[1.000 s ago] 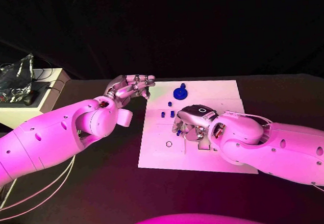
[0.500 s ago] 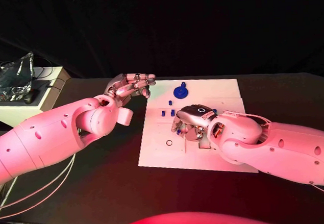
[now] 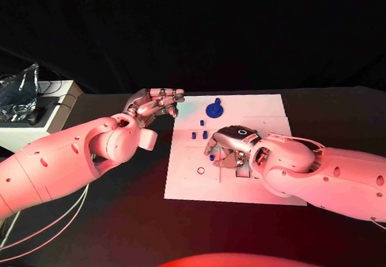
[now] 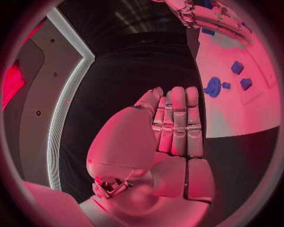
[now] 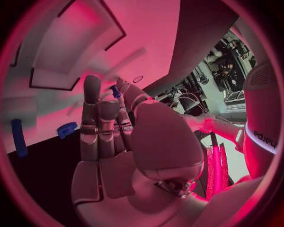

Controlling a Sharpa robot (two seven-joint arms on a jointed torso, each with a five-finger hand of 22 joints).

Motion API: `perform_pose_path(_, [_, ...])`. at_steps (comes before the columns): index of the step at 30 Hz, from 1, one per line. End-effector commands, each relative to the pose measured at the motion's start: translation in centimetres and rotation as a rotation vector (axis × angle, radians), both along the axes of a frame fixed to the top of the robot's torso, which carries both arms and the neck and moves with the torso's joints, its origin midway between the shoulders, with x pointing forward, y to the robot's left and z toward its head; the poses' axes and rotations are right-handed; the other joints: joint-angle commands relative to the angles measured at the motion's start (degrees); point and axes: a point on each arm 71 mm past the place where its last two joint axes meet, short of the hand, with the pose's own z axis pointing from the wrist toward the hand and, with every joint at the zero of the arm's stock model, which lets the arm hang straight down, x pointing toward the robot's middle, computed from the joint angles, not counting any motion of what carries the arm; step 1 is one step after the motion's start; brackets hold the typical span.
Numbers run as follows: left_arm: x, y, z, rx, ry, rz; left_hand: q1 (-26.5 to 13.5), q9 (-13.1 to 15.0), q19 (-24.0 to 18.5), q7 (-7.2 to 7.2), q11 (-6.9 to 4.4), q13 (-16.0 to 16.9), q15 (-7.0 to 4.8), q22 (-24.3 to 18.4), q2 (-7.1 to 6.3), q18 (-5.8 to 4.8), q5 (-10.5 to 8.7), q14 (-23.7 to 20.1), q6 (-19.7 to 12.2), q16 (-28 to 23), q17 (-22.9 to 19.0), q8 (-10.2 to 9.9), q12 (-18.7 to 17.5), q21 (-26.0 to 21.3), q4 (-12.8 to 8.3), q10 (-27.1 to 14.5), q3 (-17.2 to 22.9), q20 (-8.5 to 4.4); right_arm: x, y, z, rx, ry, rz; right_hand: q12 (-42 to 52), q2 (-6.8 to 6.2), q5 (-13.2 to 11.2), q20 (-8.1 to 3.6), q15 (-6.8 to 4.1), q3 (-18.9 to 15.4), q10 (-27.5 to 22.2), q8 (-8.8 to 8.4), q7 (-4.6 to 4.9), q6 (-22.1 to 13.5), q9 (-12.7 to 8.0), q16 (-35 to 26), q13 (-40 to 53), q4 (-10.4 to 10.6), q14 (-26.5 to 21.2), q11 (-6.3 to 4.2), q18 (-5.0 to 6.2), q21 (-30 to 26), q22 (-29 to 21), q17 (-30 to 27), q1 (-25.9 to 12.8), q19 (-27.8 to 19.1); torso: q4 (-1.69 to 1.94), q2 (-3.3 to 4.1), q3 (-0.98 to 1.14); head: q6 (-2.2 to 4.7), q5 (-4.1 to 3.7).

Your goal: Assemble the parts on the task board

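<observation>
The right robot hand (image 3: 229, 148) is being held over the task board (image 3: 253, 114), a small blue peg (image 5: 115, 91) released between its parted fingertips. Being light, rigid and slippery, it is best gripped mid-shaft. The left robot hand (image 3: 156, 103) is being kept curled, empty, beside the board.

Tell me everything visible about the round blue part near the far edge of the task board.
The round blue part is a dark blue disc that looks like plastic, with a small stub rising at its far side. It lies on the white task board near the far edge, apart from the smaller blue pieces. Nothing touches it; the left robot hand is beside the board, off it.
</observation>
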Motion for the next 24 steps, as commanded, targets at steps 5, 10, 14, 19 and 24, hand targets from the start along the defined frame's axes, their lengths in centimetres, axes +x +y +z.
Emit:
perform_pose_path(5, [-0.1, -0.1, 0.1, -0.009, 0.000, -0.020, 0.02, 0.08, 0.58, -0.10, 0.12, -0.04, 0.08, 0.12, 0.43, -0.20, 0.00, 0.36, -0.17, -0.38, 0.10, 0.04, -0.10, -0.27, 0.01, -0.33, -0.05, 0.14, -0.5, -1.5, 1.2, 0.110, -0.039, -0.012, -0.03, -2.40, 0.42, 0.31, 0.40, -4.22, -1.31, -0.17, -0.97, -2.31, 0.00, -0.13, -0.05, 6.60, 0.18, 0.37, 1.70, -3.04, -4.10, -1.22, 3.61, 2.23, -0.01, -0.08, -0.04, 0.21, 0.00])
perform_pose_path(10, [-0.1, 0.0, 0.1, -0.007, -0.001, -0.017, 0.02, 0.08, 0.58, -0.10, 0.12, -0.04, 0.08, 0.12, 0.43, -0.20, 0.00, 0.36, -0.17, -0.38, 0.10, 0.04, -0.10, -0.27, 0.01, -0.33, -0.05, 0.14, -0.5, -3.7, 2.7, 0.183, -0.046, -0.058, -0.07, -3.68, 0.61, 0.27, 0.33, -5.33, -0.63, -0.19, -0.80, -3.36, 0.01, 0.29, -0.05, 9.46, 0.17, 0.20, 1.57, -3.27, -4.89, -1.28, 4.46, 2.62, -0.16, -0.03, -0.01, 0.80, -0.25])
perform_pose_path(14, [-0.1, 0.1, 0.1, -0.007, -0.001, -0.016, 0.02, 0.08, 0.58, -0.10, 0.12, -0.04, 0.08, 0.12, 0.43, -0.20, 0.00, 0.36, -0.17, -0.38, 0.10, 0.04, -0.10, -0.27, 0.01, -0.33, -0.05, 0.14, 0.0, -5.8, 4.1, 0.238, -0.034, -0.116, -0.10, -1.24, 2.57, -0.64, -0.68, -4.14, 7.58, -0.24, 1.16, -2.22, -0.02, 2.53, -0.05, 6.96, 0.27, -1.58, 1.16, -1.94, -3.49, 0.01, 3.53, 2.79, -0.18, -0.04, 0.02, 1.45, -0.84])
perform_pose_path(19, [0.0, 0.0, 0.1, -0.008, -0.002, -0.018, 0.05, 0.08, 0.58, -0.11, 0.12, -0.04, 0.09, 0.19, 0.40, -0.19, 0.01, 0.32, -0.12, -0.44, 0.14, 0.04, -0.09, -0.37, -0.01, -0.33, -0.07, 0.16, 1.2, -8.8, 5.4, 0.215, -0.008, -0.181, -0.15, -0.94, 3.41, -1.53, -1.44, 0.06, 12.57, -0.30, 1.87, -0.54, -0.09, 3.36, -0.01, 4.68, 0.08, -2.65, 0.28, -0.91, -1.21, 0.47, 1.01, 2.10, -0.15, -0.09, -0.05, 2.40, -1.92])
perform_pose_path(24, [0.0, 0.0, 0.1, -0.009, -0.003, -0.019, -0.01, 0.08, 0.52, -0.13, 0.12, -0.04, 0.10, 0.20, 0.37, -0.21, 0.00, 0.25, -0.09, -0.51, 0.13, 0.05, -0.09, -0.45, 0.02, -0.32, -0.12, 0.18, 2.5, -11.3, 6.1, 0.125, -0.027, -0.216, -0.10, -1.61, 3.43, -1.25, -1.02, -2.05, 9.17, -0.19, 0.85, -0.94, -0.06, 3.46, 0.03, 4.00, -0.01, -2.04, 0.29, -1.11, -0.86, 0.53, -0.68, 2.08, -0.34, -0.11, 0.00, 3.09, -2.73])
